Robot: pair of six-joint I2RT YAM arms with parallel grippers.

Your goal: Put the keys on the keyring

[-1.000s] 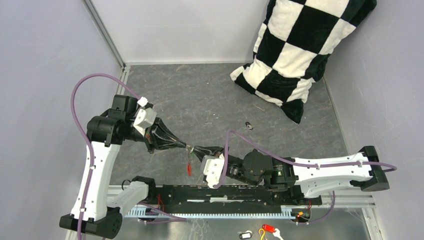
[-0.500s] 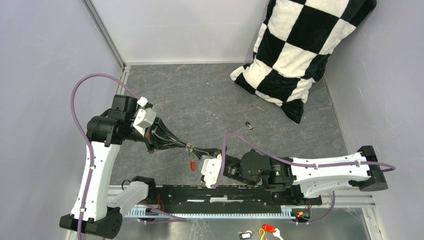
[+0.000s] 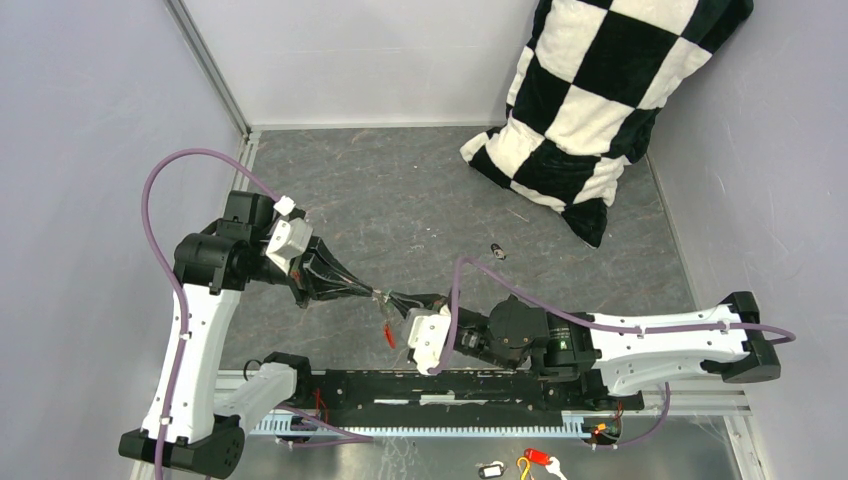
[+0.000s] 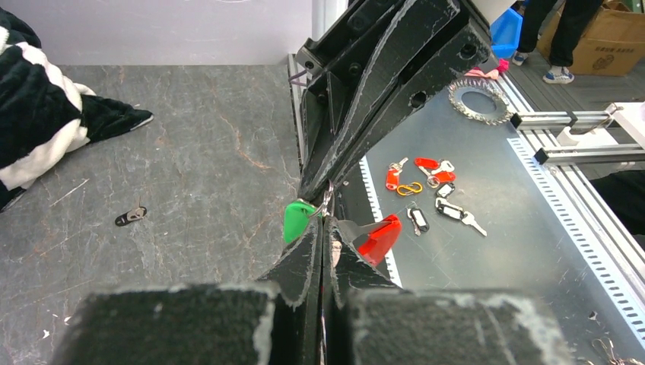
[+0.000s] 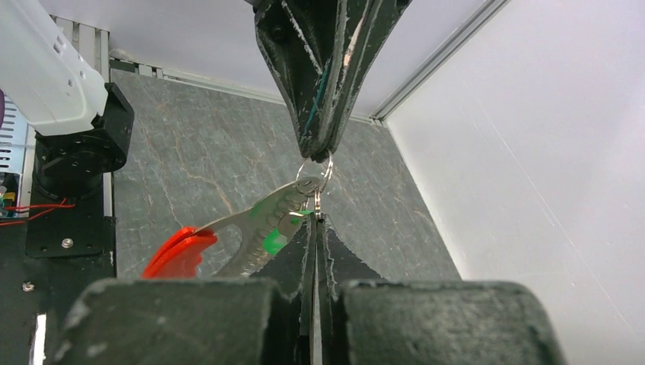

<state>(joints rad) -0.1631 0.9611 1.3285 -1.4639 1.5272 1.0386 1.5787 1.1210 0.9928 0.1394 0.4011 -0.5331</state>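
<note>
Seen from above, the left gripper and right gripper meet tip to tip, both clenched on the keyring. The red key dangles beneath. The dark key lies on the table, farther right and well apart.

Left wrist: the green key hangs just left of the pinched tips.

Right wrist: the keyring is stretched between both tips. A tug by either arm could slip the thin wire free and drop the keys.
</note>
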